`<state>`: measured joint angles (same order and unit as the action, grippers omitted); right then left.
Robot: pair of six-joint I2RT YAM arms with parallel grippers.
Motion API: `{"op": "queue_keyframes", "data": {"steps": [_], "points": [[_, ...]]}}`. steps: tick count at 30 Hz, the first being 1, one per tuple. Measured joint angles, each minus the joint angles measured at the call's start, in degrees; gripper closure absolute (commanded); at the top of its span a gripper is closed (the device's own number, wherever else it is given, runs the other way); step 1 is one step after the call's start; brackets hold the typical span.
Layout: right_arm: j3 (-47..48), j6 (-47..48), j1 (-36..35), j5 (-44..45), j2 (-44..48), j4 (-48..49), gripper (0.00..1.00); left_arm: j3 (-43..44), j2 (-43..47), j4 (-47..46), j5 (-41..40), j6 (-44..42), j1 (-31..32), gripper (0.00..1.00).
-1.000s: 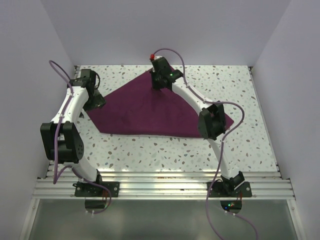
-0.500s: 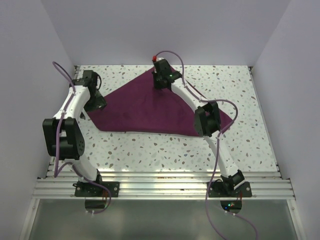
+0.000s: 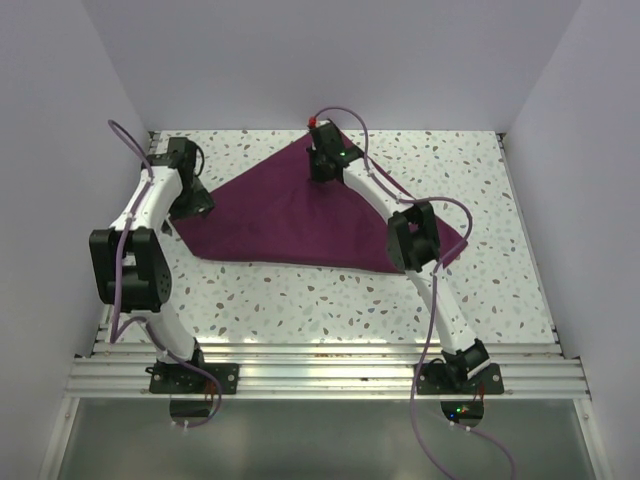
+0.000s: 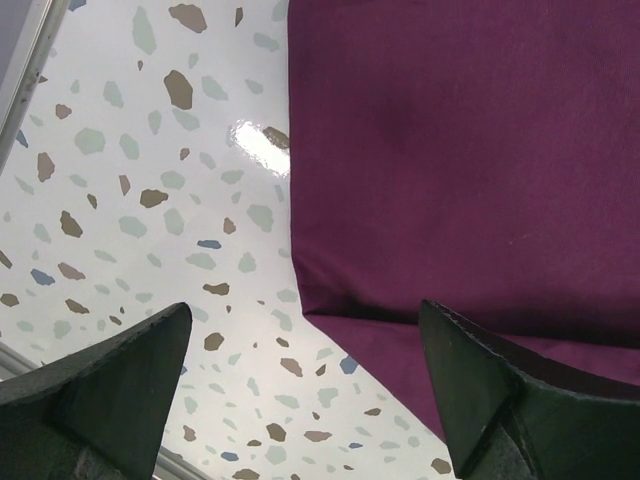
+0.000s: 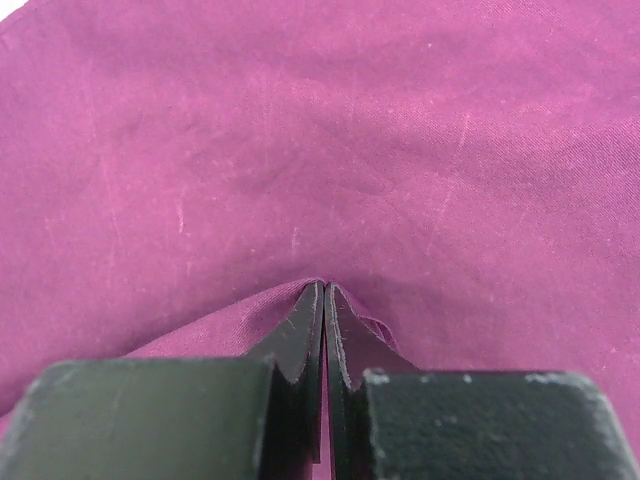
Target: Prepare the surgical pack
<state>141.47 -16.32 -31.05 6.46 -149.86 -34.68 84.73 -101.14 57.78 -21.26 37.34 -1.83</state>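
Note:
The surgical pack is a deep purple-maroon drape (image 3: 290,215) lying folded into a flat triangle on the speckled table. My right gripper (image 3: 321,170) is near its far tip, shut on a pinched fold of the drape (image 5: 300,150), jaws pressed together on the cloth (image 5: 324,300). My left gripper (image 3: 195,205) is open and empty by the drape's left corner. In the left wrist view the drape's folded corner (image 4: 450,170) lies between the wide-apart fingers (image 4: 480,380), two layers showing at the edge.
The speckled tabletop (image 3: 330,305) lies in front of the drape. Grey walls close in the left, right and back. An aluminium rail (image 3: 320,370) runs along the near edge at the arm bases.
The drape's near edge has barely moved as the right gripper came down. The left arm still hovers by the left corner.

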Motion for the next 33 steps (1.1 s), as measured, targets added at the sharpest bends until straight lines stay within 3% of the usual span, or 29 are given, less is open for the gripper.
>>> {"op": "queue_keyframes", "data": {"steps": [11,12,13,17,20,23,24,25,28,33], "points": [[-0.3,-0.7,0.3,-0.6,-2.0,0.4,0.99,8.7,-8.8,-0.1,1.8,0.0,-1.2,0.0],[-0.4,-0.8,0.3,-0.9,-2.0,0.4,0.95,9.1,-9.4,-0.1,2.2,0.0,-1.7,0.0],[-0.4,-1.0,0.4,-1.2,-2.1,0.4,0.82,9.6,-9.9,0.0,2.6,0.0,-2.3,0.01],[-0.4,-2.1,0.5,-1.5,-2.1,0.4,0.62,11.1,-11.3,0.1,3.0,0.0,-4.3,0.01],[-0.3,-2.5,0.7,-1.6,-2.0,-0.7,0.55,12.0,-11.8,0.2,3.0,-0.1,-5.8,0.01],[0.2,-2.6,0.8,-1.8,-1.7,-2.0,0.6,12.9,-12.7,0.1,3.1,-0.3,-7.8,0.01],[0.2,-2.6,0.8,-2.1,-1.3,-2.2,0.66,13.1,-13.0,0.1,3.3,-0.5,-8.6,0.01],[0.2,-2.7,0.8,-2.7,-0.9,-2.3,0.81,13.3,-13.4,0.1,3.6,-0.5,-9.5,0.01],[0.2,-3.3,0.8,-4.7,0.4,-2.3,0.93,13.4,-14.2,-0.5,5.3,-1.5,-12.1,0.02],[-0.5,-4.4,0.8,-7.8,1.6,-2.1,1.0,13.4,-14.6,-2.5,9.7,-3.7,-14.9,0.04]]}}
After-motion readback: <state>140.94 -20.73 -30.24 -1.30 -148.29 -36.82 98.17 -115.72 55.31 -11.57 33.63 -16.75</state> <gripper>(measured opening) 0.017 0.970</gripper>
